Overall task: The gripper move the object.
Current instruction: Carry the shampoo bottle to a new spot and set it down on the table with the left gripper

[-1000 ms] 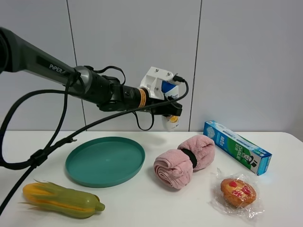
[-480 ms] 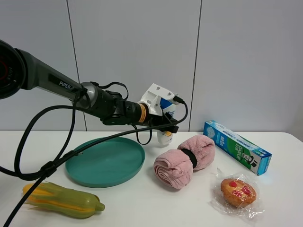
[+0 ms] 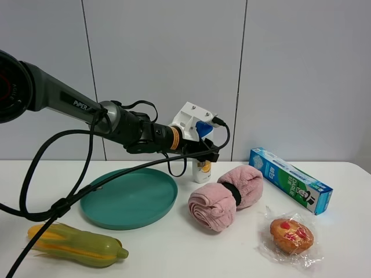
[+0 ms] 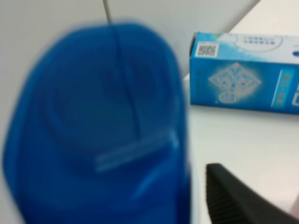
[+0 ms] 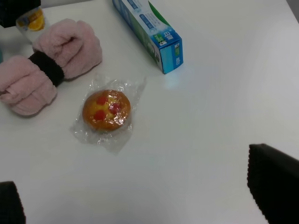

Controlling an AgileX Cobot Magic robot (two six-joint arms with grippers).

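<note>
My left gripper (image 3: 203,154), white and blocky with a blue part on a black arm with an orange wrist ring, is opening to let go of the small white shampoo bottle (image 3: 202,171). The bottle is upright, its base at the tabletop, behind the pink towel roll (image 3: 225,197) and right of the green plate (image 3: 128,198). In the left wrist view its blue cap (image 4: 98,130) fills the frame, blurred, with one black finger (image 4: 243,200) beside it. The bottle's label also shows in the right wrist view (image 5: 31,18). My right gripper (image 5: 149,198) is open and empty over bare table.
A blue-green toothpaste box (image 3: 290,179) lies at the right, a wrapped muffin (image 3: 291,235) in front of it, and a corn cob (image 3: 75,244) at the front left. The right wrist view shows the box (image 5: 149,32), muffin (image 5: 106,110) and towel (image 5: 51,60).
My left gripper has come down with the bottle from well above the table to table level behind the towel roll. Everything else stayed put.
</note>
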